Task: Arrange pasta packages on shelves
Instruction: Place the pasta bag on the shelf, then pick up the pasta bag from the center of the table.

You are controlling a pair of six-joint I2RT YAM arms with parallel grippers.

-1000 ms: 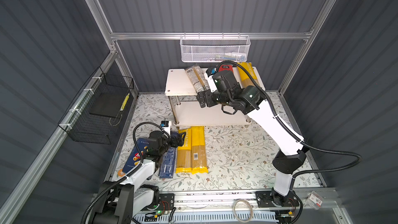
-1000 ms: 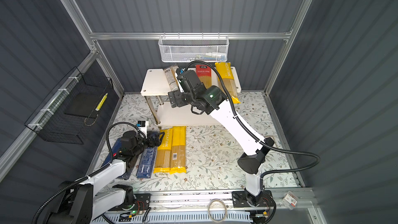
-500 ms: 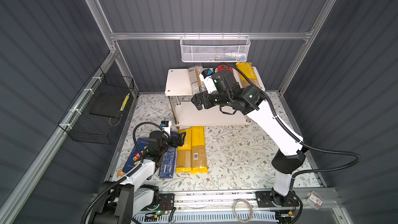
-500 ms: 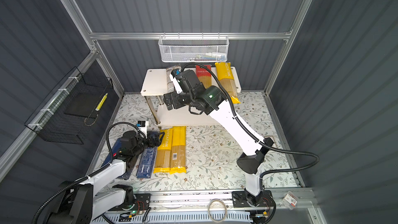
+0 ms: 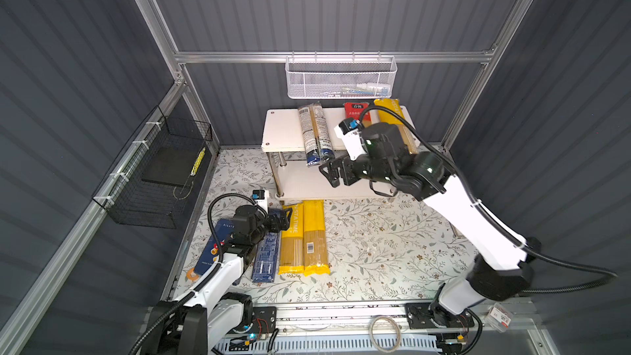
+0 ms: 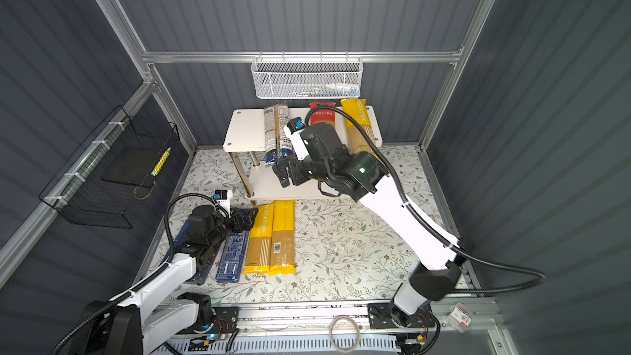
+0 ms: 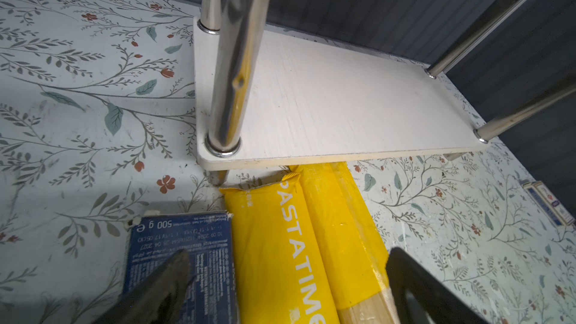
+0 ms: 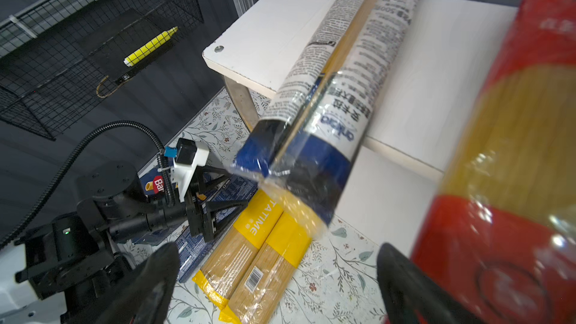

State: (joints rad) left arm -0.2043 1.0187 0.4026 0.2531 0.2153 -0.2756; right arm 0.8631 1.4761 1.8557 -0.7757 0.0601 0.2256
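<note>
Pasta packages lay in two groups. On the top board (image 5: 283, 129) of the shelves (image 5: 300, 182), at twelve o'clock on the surface (image 5: 375, 251), a grey-and-dark-blue bag (image 5: 314, 134), a red bag (image 5: 353, 110) and a yellow bag (image 5: 386, 103) lay lengthwise, the first overhanging the front edge. At seven o'clock a pair of yellow bags (image 5: 293, 244) lay touching, a narrow blue box (image 5: 264, 261) just beside them at nine o'clock and a wide blue Barilla box (image 5: 211, 251) beyond. Left fingers (image 7: 165, 282) stood wide open, empty, spanning the box's end and both yellow bags, contact undetermined. Right fingers (image 8: 156, 282) stood wide open, empty, just before the overhanging bag end.
</note>
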